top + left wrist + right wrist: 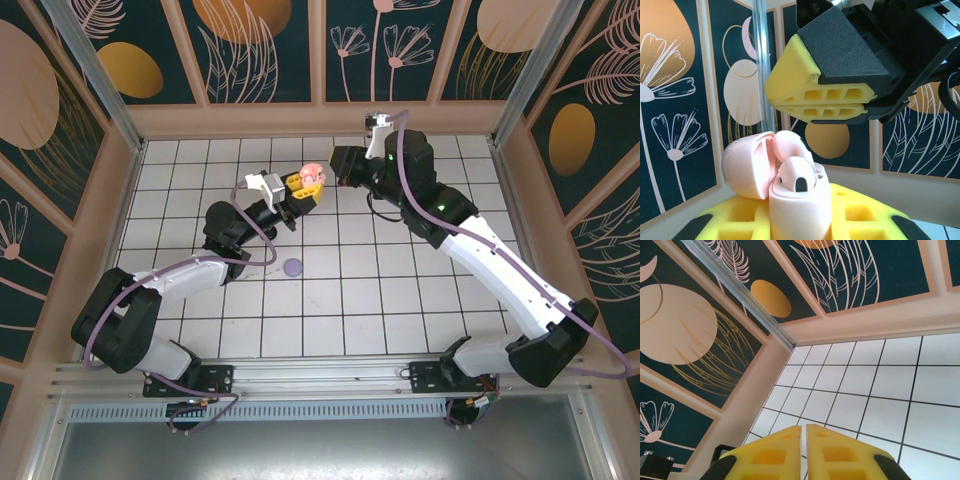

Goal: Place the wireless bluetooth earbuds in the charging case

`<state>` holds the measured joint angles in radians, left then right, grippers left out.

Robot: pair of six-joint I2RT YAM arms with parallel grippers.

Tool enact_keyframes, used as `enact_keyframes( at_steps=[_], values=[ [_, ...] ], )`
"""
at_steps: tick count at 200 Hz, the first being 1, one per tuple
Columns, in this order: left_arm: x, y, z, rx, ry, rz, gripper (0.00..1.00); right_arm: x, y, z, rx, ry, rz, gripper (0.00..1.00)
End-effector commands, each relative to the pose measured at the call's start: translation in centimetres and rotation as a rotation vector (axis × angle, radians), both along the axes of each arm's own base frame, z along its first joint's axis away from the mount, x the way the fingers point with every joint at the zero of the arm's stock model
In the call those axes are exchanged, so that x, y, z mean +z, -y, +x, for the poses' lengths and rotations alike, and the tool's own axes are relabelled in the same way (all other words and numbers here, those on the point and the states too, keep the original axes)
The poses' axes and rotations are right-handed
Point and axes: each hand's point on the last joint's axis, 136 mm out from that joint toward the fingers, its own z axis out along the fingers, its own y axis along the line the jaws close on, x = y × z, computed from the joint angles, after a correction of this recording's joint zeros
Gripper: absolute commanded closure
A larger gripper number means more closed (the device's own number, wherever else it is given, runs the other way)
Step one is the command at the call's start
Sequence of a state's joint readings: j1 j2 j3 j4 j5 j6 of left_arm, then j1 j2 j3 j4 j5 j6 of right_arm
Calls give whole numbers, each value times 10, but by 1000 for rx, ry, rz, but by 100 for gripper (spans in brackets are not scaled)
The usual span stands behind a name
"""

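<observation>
Up close, the left wrist view showed what the top view blurred: a small pink plastic earbud (796,176) sat in the open pink rounded plastic charging case (800,212), its lid (746,167) tilted to the left. The left pincer (800,222) was clamped on this case. The right pincer (790,102), its tips pressed together, hung just above the earbud without touching. The earbud's rounded head pointed up; its long axis seemed upright, the stem hidden inside. The top view showed a lilac round case (292,267) well apart on the white tiled tabletop (400,300).
</observation>
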<state>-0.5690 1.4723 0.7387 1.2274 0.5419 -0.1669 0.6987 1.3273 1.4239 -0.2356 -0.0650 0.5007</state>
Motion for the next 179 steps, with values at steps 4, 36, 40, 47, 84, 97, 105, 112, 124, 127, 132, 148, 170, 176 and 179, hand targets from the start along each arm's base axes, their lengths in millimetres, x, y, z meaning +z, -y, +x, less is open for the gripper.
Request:
enact_keyframes(
  at_steps=[4, 36, 40, 47, 84, 97, 105, 112, 124, 127, 132, 148, 170, 176, 179],
  values=[
    [23, -2, -12, -28, 60, -46, 100, -9, -10, -1, 51, -23, 13, 91],
    [24, -1, -12, -27, 61, -47, 100, -14, -18, -3, 86, -42, 11, 93],
    [24, -2, -11, -26, 61, -48, 100, -15, -19, -4, 90, -43, 11, 93],
    [25, -2, -12, -26, 62, -48, 100, -16, -21, -5, 96, -47, 8, 93],
    [25, -1, -11, -25, 61, -48, 100, -18, -31, -17, 134, -58, -2, 94],
    [25, -2, -11, -23, 62, -50, 100, -20, -35, -22, 148, -63, -7, 95],
    [25, -1, -11, -23, 62, -49, 100, -19, -36, -26, 155, -66, -7, 95],
    [25, -2, -11, -22, 62, -49, 100, -19, -37, -28, 160, -67, -9, 95],
    [25, -1, -10, -21, 61, -49, 100, -20, -38, -32, 167, -71, -10, 95],
    [25, -2, -10, -21, 62, -48, 100, -19, -39, -33, 169, -71, -9, 95],
    [26, -2, -10, -19, 63, -50, 100, -20, -39, -35, 173, -73, -10, 95],
    [25, -2, -10, -17, 63, -48, 100, -19, -40, -40, 185, -78, -4, 95],
    [25, -2, -10, -17, 63, -46, 100, -15, -39, -44, 189, -76, 2, 95],
    [25, -2, -10, -16, 63, -47, 100, -14, -38, -46, 190, -75, 6, 95],
    [25, -2, -9, -14, 63, -47, 100, -13, -38, -46, 191, -74, 8, 95]
  ],
)
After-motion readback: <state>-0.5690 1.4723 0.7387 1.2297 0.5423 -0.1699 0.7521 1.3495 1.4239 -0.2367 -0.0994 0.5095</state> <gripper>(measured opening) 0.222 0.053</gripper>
